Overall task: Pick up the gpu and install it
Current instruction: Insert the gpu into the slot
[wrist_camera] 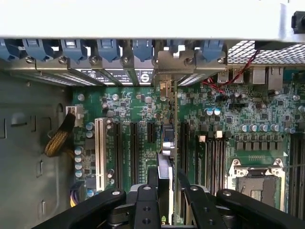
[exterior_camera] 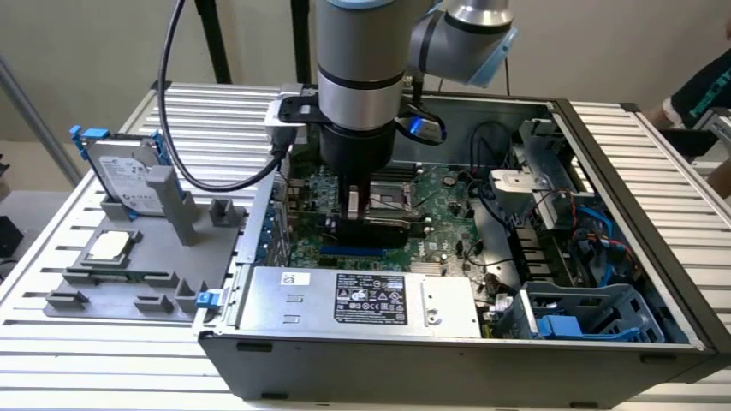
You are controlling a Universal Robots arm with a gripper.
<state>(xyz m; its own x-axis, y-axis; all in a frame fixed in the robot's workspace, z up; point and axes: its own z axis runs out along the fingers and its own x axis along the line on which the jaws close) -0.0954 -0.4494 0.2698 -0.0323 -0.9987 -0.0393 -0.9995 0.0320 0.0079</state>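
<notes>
My gripper (exterior_camera: pixel 363 221) reaches down into the open computer case (exterior_camera: pixel 639 257), over the green motherboard (exterior_camera: pixel 440 197). It is shut on the gpu (exterior_camera: pixel 383 229), which stands on edge just above the expansion slots. In the wrist view the gpu (wrist_camera: pixel 165 143) appears edge-on, a thin card between my two black fingers (wrist_camera: pixel 153 179). Its silver bracket end (wrist_camera: pixel 167 64) sits against the case's rear slot openings. The card lines up along a black slot (wrist_camera: pixel 182 143), but I cannot tell whether it is seated.
A grey fixture (exterior_camera: pixel 137 274) at the exterior view's left holds a silver hard drive (exterior_camera: pixel 123 175) and a square CPU chip (exterior_camera: pixel 109 247). The power supply (exterior_camera: pixel 359 298) fills the case's near side, beside a blue drive cage (exterior_camera: pixel 583 312). A person's sleeve (exterior_camera: pixel 706 86) is at the far right.
</notes>
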